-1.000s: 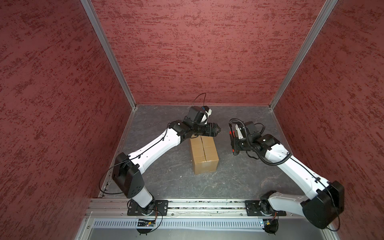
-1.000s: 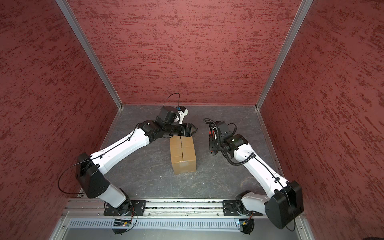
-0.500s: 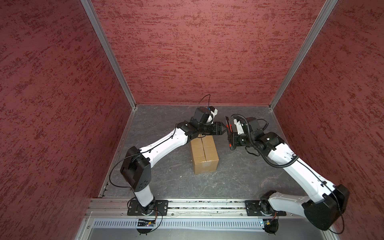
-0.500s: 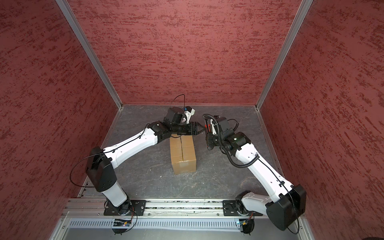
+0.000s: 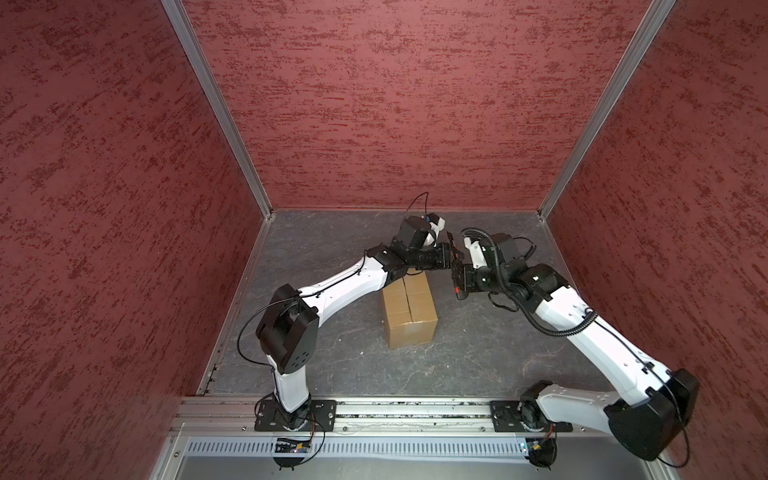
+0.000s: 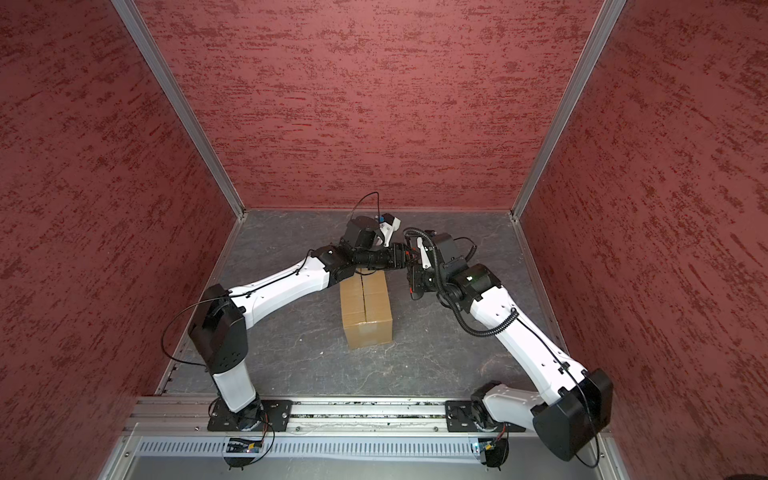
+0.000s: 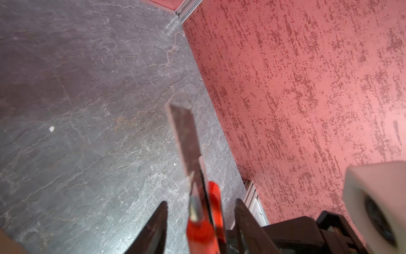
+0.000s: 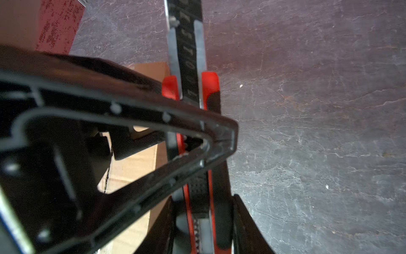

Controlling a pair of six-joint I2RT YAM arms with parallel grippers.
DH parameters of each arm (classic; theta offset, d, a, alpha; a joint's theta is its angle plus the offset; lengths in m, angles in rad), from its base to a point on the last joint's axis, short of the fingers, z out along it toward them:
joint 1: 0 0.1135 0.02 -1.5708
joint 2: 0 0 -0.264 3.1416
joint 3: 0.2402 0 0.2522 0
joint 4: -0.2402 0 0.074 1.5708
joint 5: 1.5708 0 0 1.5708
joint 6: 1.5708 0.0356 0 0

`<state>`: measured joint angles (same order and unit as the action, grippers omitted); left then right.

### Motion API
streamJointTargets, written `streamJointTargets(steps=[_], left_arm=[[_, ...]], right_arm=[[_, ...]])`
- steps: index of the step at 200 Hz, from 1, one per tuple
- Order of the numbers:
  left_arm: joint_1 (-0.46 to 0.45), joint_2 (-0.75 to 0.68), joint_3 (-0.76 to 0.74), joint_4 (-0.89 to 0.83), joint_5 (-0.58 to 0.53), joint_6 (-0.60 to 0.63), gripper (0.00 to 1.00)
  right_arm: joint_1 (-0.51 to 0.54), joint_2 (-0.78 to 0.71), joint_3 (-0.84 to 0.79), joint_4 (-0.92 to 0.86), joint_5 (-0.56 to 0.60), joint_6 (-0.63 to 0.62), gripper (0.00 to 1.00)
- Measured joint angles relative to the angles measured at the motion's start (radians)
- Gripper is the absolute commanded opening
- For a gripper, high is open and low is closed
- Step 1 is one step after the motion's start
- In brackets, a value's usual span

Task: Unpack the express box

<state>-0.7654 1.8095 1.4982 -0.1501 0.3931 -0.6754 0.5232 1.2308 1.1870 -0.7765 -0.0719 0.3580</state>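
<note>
The express box [image 5: 409, 309] [image 6: 365, 309], brown cardboard with its flaps shut along a centre seam, stands on the grey floor in both top views. Above and just beyond its far end my two grippers meet. My right gripper [image 8: 203, 198] [image 5: 457, 276] is shut on a red and black utility knife [image 8: 190, 55] with its blade [image 7: 184, 136] extended. My left gripper [image 7: 201, 202] [image 5: 451, 259] straddles the knife's red body [image 7: 203, 224], open, with a gap showing on each side. In the right wrist view one left finger [image 8: 131, 114] crosses in front of the box [image 8: 131, 167].
Red textured walls [image 5: 395, 104] enclose the floor on three sides, with aluminium corner posts [image 5: 216, 108]. The arms' base rail [image 5: 415, 411] runs along the front. The right arm's black cable loop [image 5: 540, 324] hangs beside the box.
My left arm has swung right until its gripper reaches the knife, and its jaws have narrowed around it. The right gripper has shifted left towards it, still holding the knife.
</note>
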Motion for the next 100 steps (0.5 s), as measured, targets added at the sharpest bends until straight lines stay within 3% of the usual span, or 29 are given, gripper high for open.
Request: streamJointTargets(steps=[100], left_arm=[[0.014, 0.012, -0.037, 0.129, 0.035, -0.089, 0.19]], right_arm=[[0.003, 0.011, 0.000, 0.021, -0.003, 0.000, 0.12]])
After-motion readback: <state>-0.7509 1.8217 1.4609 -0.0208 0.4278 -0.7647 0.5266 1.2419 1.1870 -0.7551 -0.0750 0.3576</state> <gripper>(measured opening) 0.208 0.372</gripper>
